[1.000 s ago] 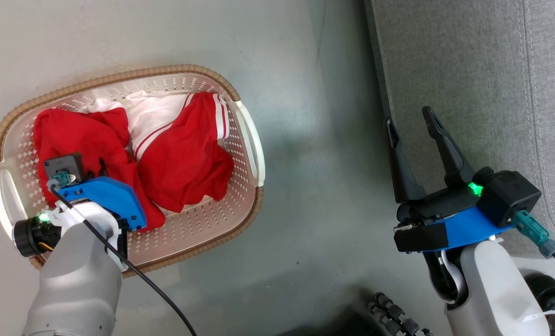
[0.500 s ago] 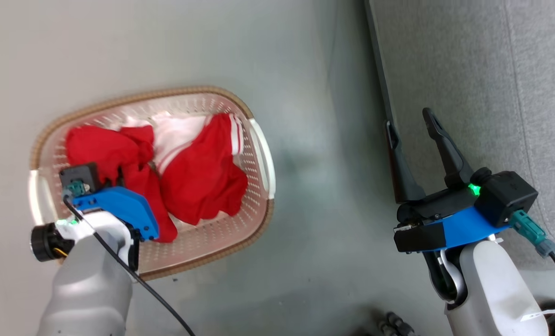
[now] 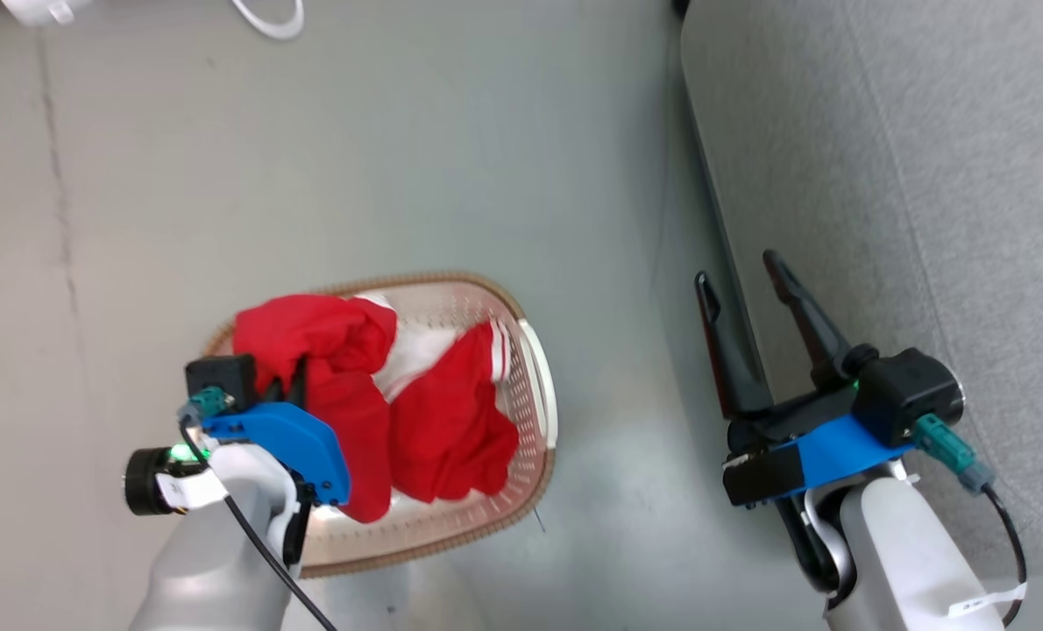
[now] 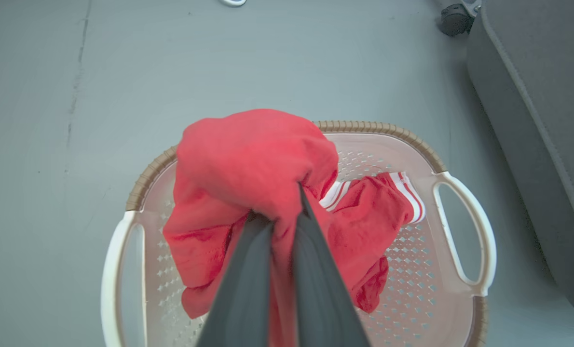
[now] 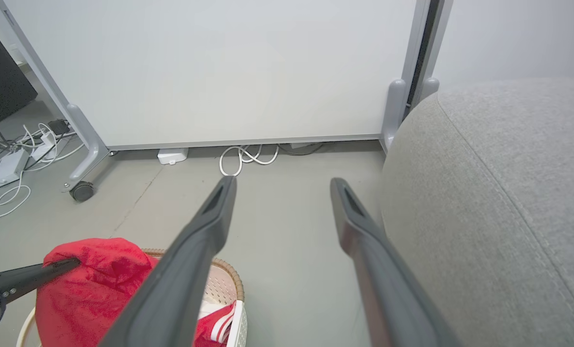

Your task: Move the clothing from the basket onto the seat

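Raised since earlier: red garment [image 4: 248, 149], left pincer [image 4: 282, 212] clamped on it, hangs over basket [image 4: 378, 127], lower left. Inside: striped garment [image 4: 378, 207]. Meanwhile right pincer [image 3: 739, 270] apart near seat [image 3: 925, 175]. Risk: trailing hem snags rim, thin pinch slips.

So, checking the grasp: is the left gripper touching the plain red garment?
Touching. The left wrist view shows the left gripper shut on the plain red garment, fabric pinched between its jaws.
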`<state>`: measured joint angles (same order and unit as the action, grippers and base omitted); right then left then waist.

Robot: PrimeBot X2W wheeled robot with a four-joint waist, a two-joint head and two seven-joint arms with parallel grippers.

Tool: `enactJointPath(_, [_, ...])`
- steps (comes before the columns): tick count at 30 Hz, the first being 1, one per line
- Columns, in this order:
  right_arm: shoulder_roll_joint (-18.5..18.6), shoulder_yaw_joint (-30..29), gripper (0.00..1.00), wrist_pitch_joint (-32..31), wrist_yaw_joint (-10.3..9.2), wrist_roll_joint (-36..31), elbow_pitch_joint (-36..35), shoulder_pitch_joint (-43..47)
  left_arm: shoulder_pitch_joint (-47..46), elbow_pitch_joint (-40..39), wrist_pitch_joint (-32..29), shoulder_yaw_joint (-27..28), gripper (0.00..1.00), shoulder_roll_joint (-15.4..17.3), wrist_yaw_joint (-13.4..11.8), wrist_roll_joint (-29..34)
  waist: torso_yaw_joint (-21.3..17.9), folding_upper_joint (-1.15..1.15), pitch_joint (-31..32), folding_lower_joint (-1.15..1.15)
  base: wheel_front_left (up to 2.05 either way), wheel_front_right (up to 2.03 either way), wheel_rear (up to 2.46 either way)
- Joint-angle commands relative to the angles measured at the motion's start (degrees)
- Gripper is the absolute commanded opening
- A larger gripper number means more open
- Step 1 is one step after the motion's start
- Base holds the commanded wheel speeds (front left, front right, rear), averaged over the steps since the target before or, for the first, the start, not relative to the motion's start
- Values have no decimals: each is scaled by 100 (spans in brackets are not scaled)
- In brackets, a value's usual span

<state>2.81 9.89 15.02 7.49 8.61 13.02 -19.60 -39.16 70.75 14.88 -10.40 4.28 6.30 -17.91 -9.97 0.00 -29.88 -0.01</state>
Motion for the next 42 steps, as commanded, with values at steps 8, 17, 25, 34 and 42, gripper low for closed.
enactJointPath(8, [13, 37, 100, -125, 1, -66, 274, 504, 661, -582, 39, -316, 0, -122, 84, -13, 351, 0, 1549, 1, 0, 0, 0])
enactJointPath(17, [13, 3, 100, -373, 1, -76, 241, 1047, 998, -1301, 17, -1334, 0, -140, 129, -603, 524, 0, 2515, 1, 0, 0, 0])
enactJointPath(25, [14, -33, 100, -611, 1, -89, 53, 1417, 836, -2026, -129, -2339, 0, -136, 121, -1205, 644, 0, 3050, 1, 0, 0, 0])
enactJointPath(34, [14, 15, 100, -784, 1, -63, -126, 1682, 400, -2674, -456, -3297, 0, -138, -126, -1850, 731, 0, 3348, 1, 0, 0, 0])
enactJointPath(42, [13, 112, 100, -886, 1, -51, -210, 1782, -23, -3017, -558, -4040, 0, -133, -366, -2457, 715, 0, 3479, 1, 0, 0, 0])
